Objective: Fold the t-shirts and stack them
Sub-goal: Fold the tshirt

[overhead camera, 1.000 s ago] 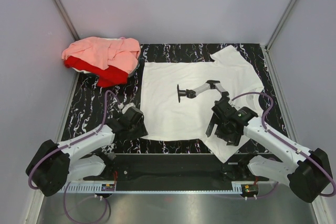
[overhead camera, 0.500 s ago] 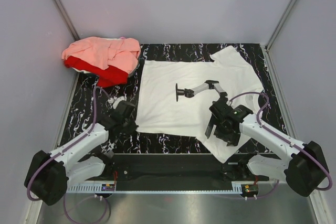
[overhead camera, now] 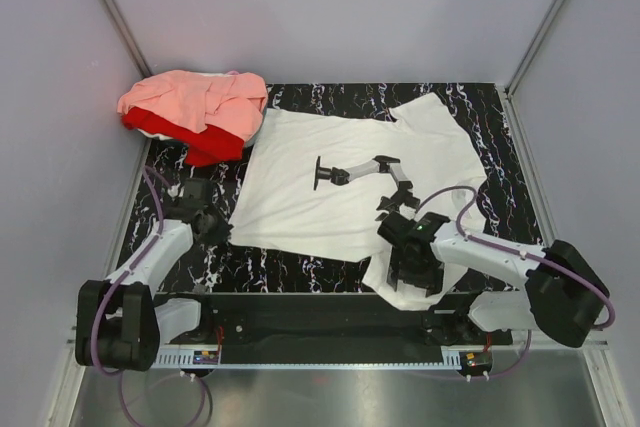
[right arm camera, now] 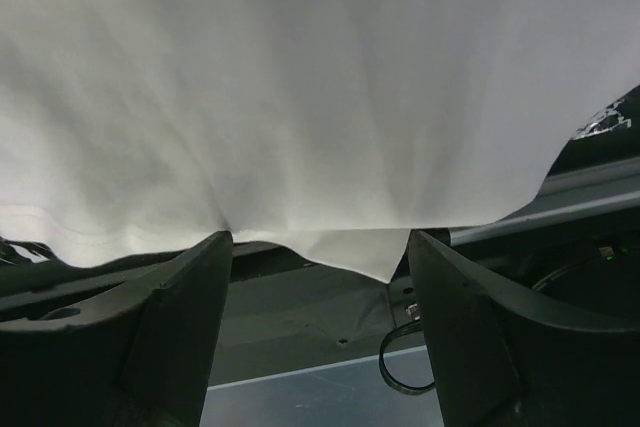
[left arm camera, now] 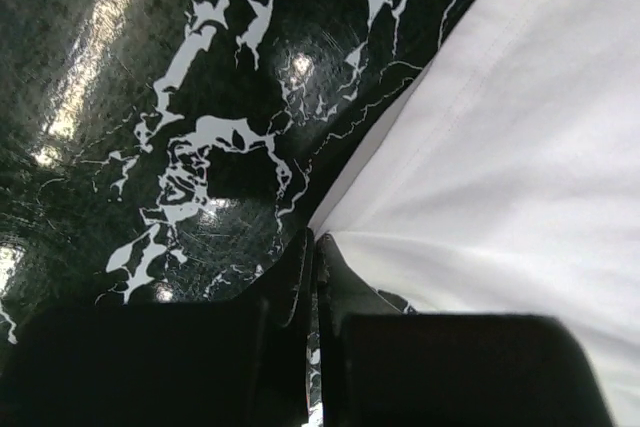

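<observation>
Now the left claw (left arm camera: 314, 252) pinches the soft white t-shirt (left arm camera: 520, 147); the right claw (right arm camera: 312, 247) gapes.

A black tabletop (overhead camera: 320, 95) veined with white is lying between pale grey walls (overhead camera: 350, 7), its gloss catching glare. A perforated metal rail (overhead camera: 330, 357) is running along its near edge.

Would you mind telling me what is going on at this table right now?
Two robot arms are working on a white t-shirt spread out on the black marbled table. The left claw is shut on the shirt's near left corner. The right claw stands open with the shirt's near right edge between its fingers, not yet gripped. A salmon-pink t-shirt lies crumpled over a red t-shirt at the far left corner, both unfolded.
</observation>
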`<state>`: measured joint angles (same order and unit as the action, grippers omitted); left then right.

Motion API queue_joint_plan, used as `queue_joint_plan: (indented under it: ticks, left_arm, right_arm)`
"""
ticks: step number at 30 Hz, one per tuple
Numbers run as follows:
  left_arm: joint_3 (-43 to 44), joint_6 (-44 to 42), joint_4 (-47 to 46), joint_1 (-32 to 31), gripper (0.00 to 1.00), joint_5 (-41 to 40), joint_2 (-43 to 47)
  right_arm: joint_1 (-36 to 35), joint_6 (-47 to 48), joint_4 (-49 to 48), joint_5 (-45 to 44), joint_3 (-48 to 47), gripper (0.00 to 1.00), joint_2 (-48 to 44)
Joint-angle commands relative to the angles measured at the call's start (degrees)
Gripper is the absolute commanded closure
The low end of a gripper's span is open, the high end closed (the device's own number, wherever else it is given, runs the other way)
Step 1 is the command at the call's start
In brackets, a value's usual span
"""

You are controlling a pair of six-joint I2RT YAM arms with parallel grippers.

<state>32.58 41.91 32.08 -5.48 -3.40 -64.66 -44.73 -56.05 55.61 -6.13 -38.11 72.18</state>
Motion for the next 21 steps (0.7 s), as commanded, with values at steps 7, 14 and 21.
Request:
queue_joint_plan:
  ticks: [7, 14, 21]
  left_arm:
    - [3.37, -2.62, -2.72, 1.43, 1.00, 3.05, 0.76]
    - [2.76, -3.24, -1.40, 1.43, 1.00, 3.74, 3.40]
    - [3.37, -3.15, -0.17, 1.43, 1.00, 5.95, 5.60]
  right_arm:
    - [-11.96, -4.42, 1.53, 0.68, -3.38, 0.29, 6.47]
    - [-11.96, -1.87, 2.91, 1.91, -4.17, 0.28, 7.97]
    - [-11.96, -1.52, 2.39, 5.86, -3.29, 0.31, 9.81]
